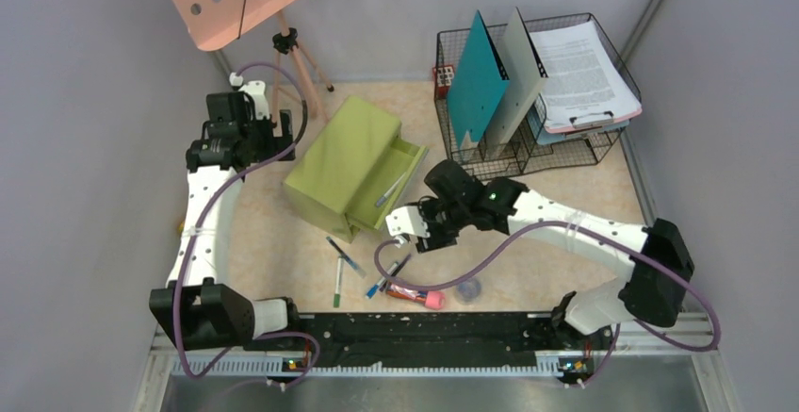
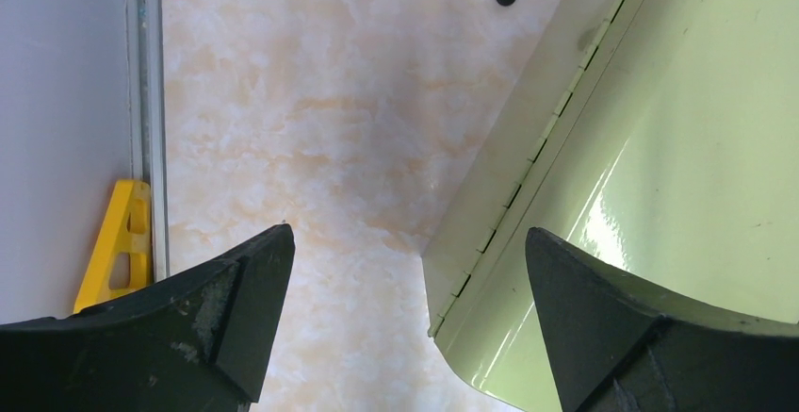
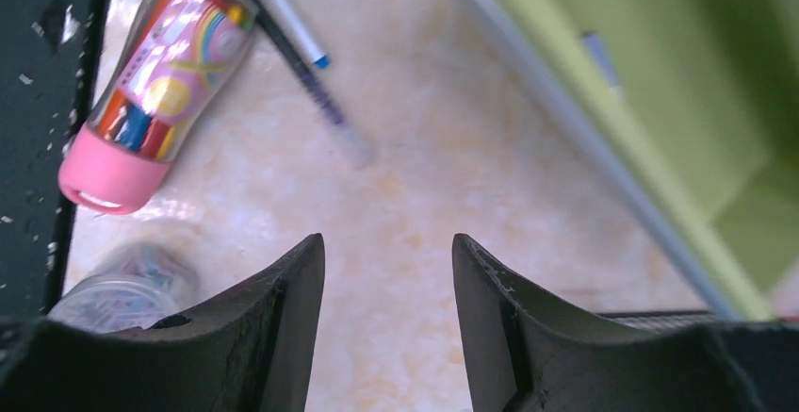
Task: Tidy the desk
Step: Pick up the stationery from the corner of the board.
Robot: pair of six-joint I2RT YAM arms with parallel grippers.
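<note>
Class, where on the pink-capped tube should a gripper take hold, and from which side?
Probably across the middle of the tube, coming down from above: it lies on its side on the desk, long sides exposed. Avoid the capped end, which lies close to the black rail.

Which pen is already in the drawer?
The pale pen lying in the open green drawer; the other pens lie loose on the desk, nearer the arm bases.

Built of white tubular links point(image 1: 200, 228) and black blocky joints point(image 1: 200, 313), looped with purple cables point(image 1: 490, 259). Lit by a small green light point(image 1: 493, 194) near the right wrist point(image 1: 462, 193). Tipped with scuffed black wedge-shaped fingers point(image 2: 221, 313).
</note>
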